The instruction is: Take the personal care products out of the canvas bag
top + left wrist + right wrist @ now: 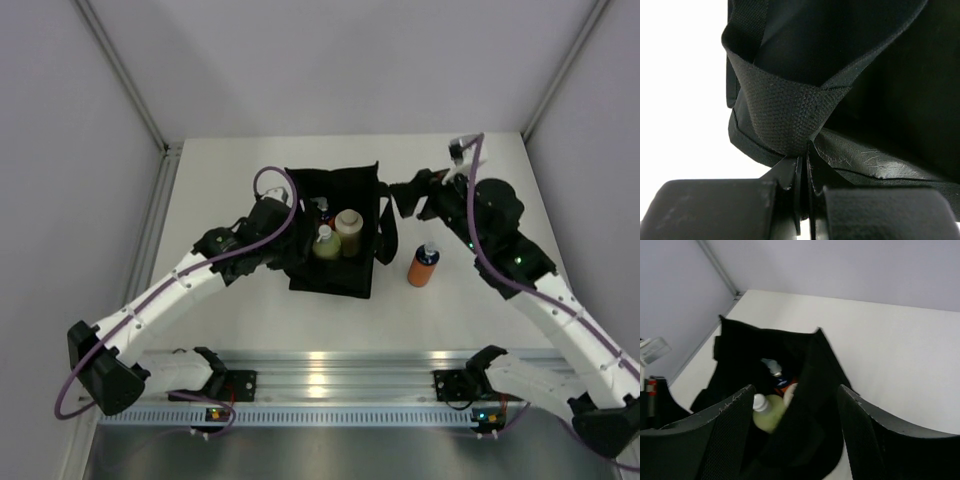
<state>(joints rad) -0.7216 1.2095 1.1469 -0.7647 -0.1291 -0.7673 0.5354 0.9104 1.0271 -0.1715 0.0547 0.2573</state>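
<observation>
White counter (pixel 230 180) ran between pale grey walls (pixel 80 120), and the bag (pixel 335 280) sat open-topped near its middle. My left tool (pixel 285 245) was at the bag's left side, pinched tight on a fold of strap (pixel 785 115). The left wrist view showed the webbing squeezed between the pads with hardly a gap. My right tool (pixel 412 195) hung over the bag's right edge, spread wide and holding nothing. Through its wrist camera the bag's mouth lay between and below the two fingers (pixel 725 425).

An orange bottle (pixel 424 266) stood upright on the counter just right of the bag, apart from both tools. Inside the bag stood the green bottle (pixel 325 244) with its white top and the beige bottle (pixel 348 228) just beside it on the right. Behind them was a second orange bottle (pixel 322 209), mostly hidden.
</observation>
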